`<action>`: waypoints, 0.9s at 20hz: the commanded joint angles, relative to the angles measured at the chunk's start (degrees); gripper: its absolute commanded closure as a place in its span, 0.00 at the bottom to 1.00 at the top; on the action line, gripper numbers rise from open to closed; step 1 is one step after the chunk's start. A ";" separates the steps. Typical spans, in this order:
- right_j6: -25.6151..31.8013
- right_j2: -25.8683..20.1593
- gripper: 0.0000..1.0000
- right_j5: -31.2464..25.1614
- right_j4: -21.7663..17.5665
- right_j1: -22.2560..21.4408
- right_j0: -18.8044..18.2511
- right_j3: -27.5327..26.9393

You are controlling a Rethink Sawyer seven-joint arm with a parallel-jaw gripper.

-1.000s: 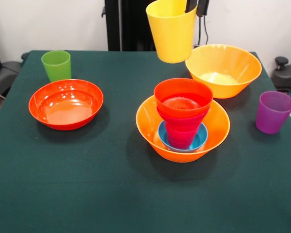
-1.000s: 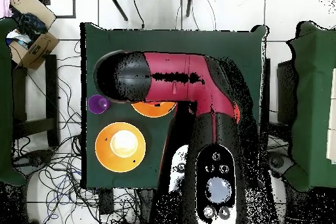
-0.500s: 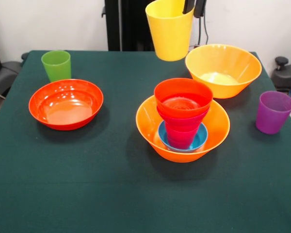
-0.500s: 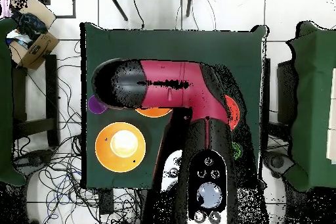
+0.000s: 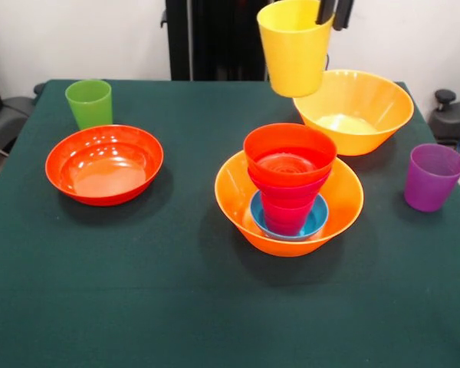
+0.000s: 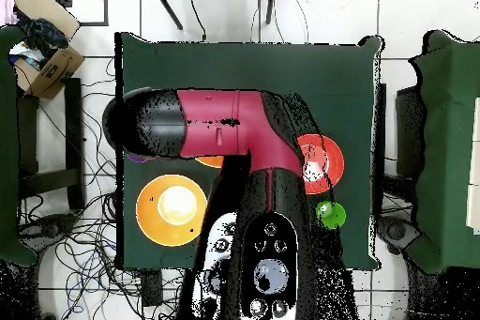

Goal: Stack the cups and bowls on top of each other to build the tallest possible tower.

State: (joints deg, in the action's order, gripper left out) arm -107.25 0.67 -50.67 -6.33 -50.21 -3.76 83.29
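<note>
Up at 12 o'clock, the yellow cup (image 5: 294, 46) is held aloft by its rim in the clamped gripper (image 5: 333, 12). Below it, toward 6, the tower (image 5: 289, 189) is seated in a large orange bowl (image 5: 345, 201); a second orange bowl (image 5: 353, 110) is found at 1.

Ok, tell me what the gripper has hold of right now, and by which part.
The gripper holds the yellow cup by its rim, on the picture's right side, one finger inside and one outside. The cup hangs in the air, slightly tilted.
</note>
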 commanded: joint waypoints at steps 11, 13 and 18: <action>-16.23 2.57 1.00 3.56 -0.99 7.29 5.56 -1.00; -16.27 2.85 1.00 4.12 -1.32 7.80 5.66 -1.53; -13.83 1.19 1.00 1.80 0.56 6.64 4.12 -1.40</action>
State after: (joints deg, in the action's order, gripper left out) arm -113.93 3.71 -50.12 -6.31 -45.98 0.97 82.79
